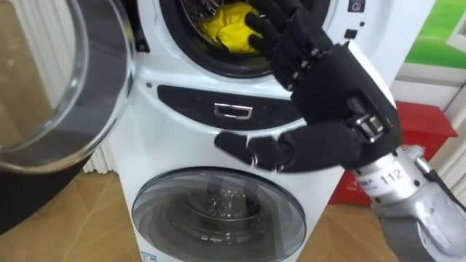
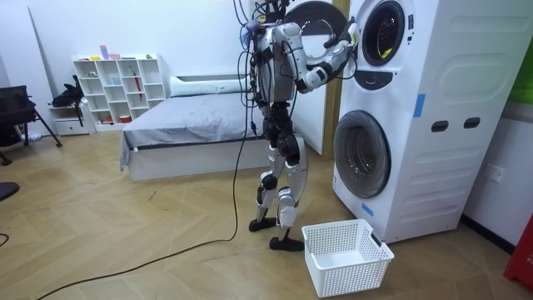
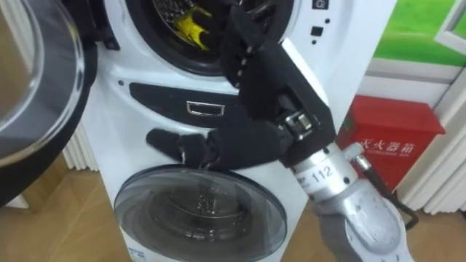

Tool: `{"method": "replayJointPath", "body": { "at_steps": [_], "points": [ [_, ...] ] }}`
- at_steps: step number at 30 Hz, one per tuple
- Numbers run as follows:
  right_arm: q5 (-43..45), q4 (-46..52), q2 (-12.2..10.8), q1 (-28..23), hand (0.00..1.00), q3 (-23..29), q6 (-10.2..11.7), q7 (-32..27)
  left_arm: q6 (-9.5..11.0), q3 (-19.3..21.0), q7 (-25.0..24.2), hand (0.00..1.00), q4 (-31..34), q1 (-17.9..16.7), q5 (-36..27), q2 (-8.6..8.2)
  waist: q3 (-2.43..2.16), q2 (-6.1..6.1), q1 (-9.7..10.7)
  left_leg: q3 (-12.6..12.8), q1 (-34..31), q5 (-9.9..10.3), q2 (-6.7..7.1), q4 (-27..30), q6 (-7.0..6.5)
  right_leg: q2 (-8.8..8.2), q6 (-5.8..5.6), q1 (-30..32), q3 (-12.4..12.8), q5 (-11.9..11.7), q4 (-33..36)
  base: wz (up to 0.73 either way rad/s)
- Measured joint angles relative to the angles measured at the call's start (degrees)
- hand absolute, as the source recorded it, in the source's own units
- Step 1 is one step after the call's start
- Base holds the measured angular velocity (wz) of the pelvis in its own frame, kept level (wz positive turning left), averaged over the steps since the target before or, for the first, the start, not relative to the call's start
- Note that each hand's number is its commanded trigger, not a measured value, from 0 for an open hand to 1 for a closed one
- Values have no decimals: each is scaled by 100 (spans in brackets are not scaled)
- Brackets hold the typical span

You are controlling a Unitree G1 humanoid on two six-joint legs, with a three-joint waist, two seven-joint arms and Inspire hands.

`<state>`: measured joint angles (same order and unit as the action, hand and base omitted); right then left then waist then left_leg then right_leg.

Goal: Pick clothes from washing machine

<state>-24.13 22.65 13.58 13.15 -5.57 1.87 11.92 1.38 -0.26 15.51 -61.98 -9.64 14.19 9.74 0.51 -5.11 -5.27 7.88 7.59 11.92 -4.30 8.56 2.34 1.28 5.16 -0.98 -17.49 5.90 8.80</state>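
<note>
Yellow clothes [image 1: 231, 29] lie at the lower rim of the washing machine's [image 1: 153, 138] open upper drum, and the right hand [image 1: 335, 80] reaches to them with straight, empty fingers. In the right eye view its thumb is spread wide below. In the room view the robot stands facing the machine, a white basket [image 2: 354, 271] by its feet.

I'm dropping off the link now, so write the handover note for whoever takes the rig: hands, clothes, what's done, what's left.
Right hand: open, fingers straight, reaching at the mouth of the upper drum; nothing gripped.
Yellow cloth: inside the upper drum, at the fingertips; contact cannot be told.
Upper door open, lower door shut.
White basket: on the floor before the machine, by the robot's feet.
Done: door open, hand at the drum.
Left: grip the cloth, draw it out.
</note>
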Motion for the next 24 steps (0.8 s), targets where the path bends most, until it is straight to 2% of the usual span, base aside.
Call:
{"method": "replayJointPath", "body": {
  "at_steps": [8, 11, 13, 15, 18, 20, 21, 22, 23, 24],
  "points": [
    [287, -401, 1, 477, 0, -7, 0, -376, -232, 5, 12, 0, 10, 3, 119, -34, 14, 31, -183, -20, -9, 14, -23, 20, -15, 17, 3, -17, -23, -2, 0, 1],
    [377, -603, -4, 605, 0, -3, -4, -532, -305, 3, 12, 0, 7, 0, 164, -12, 9, 23, -223, -18, -100, 57, -46, 249, 15, -9, 20, -7, -45, 75, 92, 3],
    [381, -693, -5, 605, 0, -5, -4, -588, -361, 5, 16, 0, -4, -21, 164, 51, 9, 21, -264, -13, -322, 261, -112, 984, 70, -35, 40, -18, -43, 320, 342, 7],
    [386, -877, -15, 605, 0, -25, 2, -615, -400, -5, 27, 0, -5, -71, 170, 103, 2, -7, -303, -16, -469, 306, -203, 1663, 80, -65, 81, -88, -37, 466, 511, 0],
    [471, -1279, -21, 696, 0, -95, 48, -801, -414, -22, -5, 0, -8, -180, 168, 100, 43, 86, -334, -52, -830, 370, -323, 2610, 86, 4, 184, -316, 26, 599, 590, -3],
    [478, -1498, 11, 724, 0, -95, 54, -964, -492, -22, -35, 0, 3, -160, 168, 87, 49, 75, -291, -111, -1250, 377, -290, 2469, 81, -5, 220, -299, 20, 712, 620, 0],
    [448, -1534, 14, 715, 0, -96, 12, -1038, -526, -21, -42, 0, 5, -164, 170, 72, 52, 77, -295, -42, -1561, 340, -285, 2213, 114, -4, 203, -300, 20, 743, 608, -15],
    [448, -1535, 17, 715, 0, -97, -11, -1064, -560, -21, -66, 0, 6, -170, 171, 63, 49, 70, -309, 0, -1815, 173, -282, 1796, 162, -5, 210, -283, 5, 759, 604, -21],
    [441, -1536, 17, 715, 0, -97, -11, -1071, -569, -20, -75, 0, 5, -178, 171, 63, 49, 70, -319, 0, -1922, -8, -286, 1554, 137, -5, 213, -296, 8, 776, 606, -32],
    [387, -1549, 11, 715, 0, -134, -13, -1088, -579, -12, -76, 0, -1, -225, 168, 77, 45, 67, -342, -1, -2030, -396, -280, 1198, 126, -11, 191, -335, 96, 817, 601, -36]
  ]
}}
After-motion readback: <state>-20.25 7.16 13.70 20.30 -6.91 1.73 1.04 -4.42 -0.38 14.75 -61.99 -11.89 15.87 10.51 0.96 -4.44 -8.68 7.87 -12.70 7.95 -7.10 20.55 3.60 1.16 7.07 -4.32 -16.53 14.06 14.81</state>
